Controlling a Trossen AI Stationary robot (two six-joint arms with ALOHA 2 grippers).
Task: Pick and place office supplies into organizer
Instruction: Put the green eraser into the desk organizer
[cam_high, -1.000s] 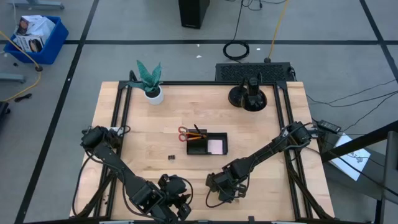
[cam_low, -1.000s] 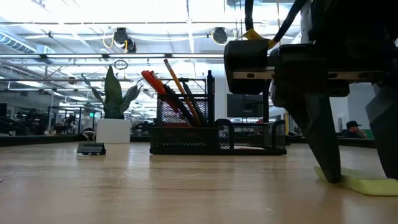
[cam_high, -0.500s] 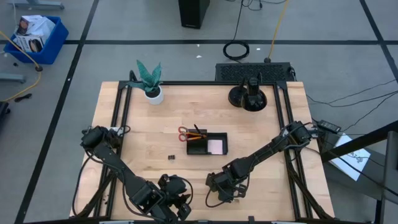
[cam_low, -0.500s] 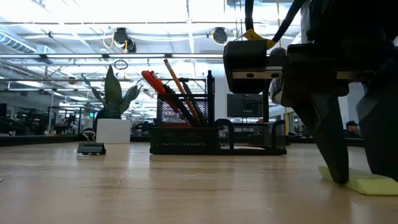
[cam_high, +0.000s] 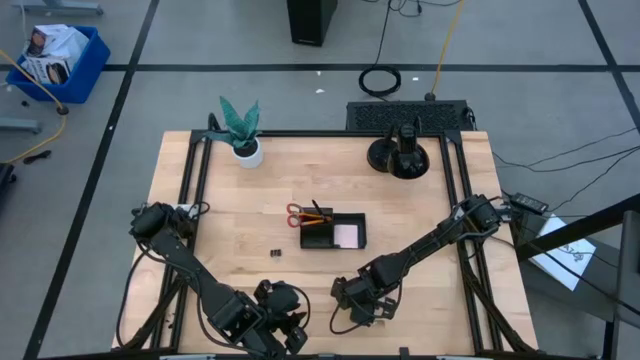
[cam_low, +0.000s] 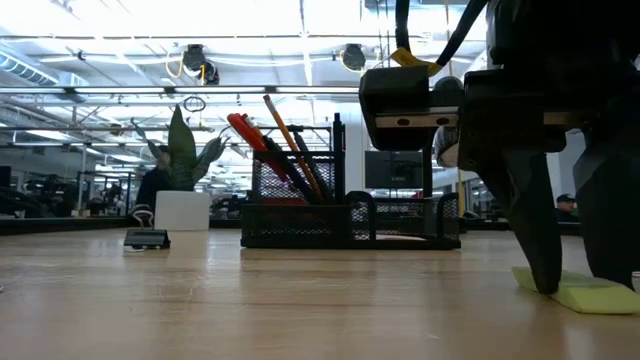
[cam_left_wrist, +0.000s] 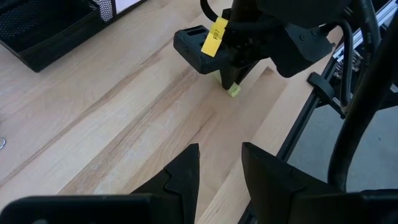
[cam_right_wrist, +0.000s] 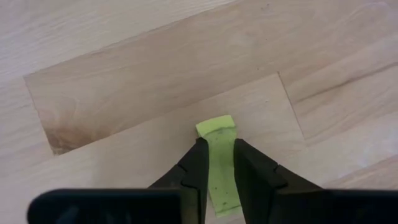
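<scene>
Right wrist view: matte dark fingers (cam_right_wrist: 198, 168) clamp a flat yellow-green strip (cam_right_wrist: 219, 158) on grained wood table (cam_right_wrist: 124, 81); left fingers (cam_left_wrist: 183, 177) apart.

Yellow-green piece (cam_right_wrist: 216, 163), black fingers (cam_right_wrist: 194, 171)

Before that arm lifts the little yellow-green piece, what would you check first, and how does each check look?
1. Right gripper fingers either side of the yellow-green piece: ok.
2. Grip firm enough to lift: cannot tell.
3. Piece lying flat on the table: ok.
4. Left gripper clear of the right arm: ok, it waits apart with fingers open.
5. Free room in the organizer: ok, one compartment looks bare.
6. Binder clips off the route: ok.
</scene>
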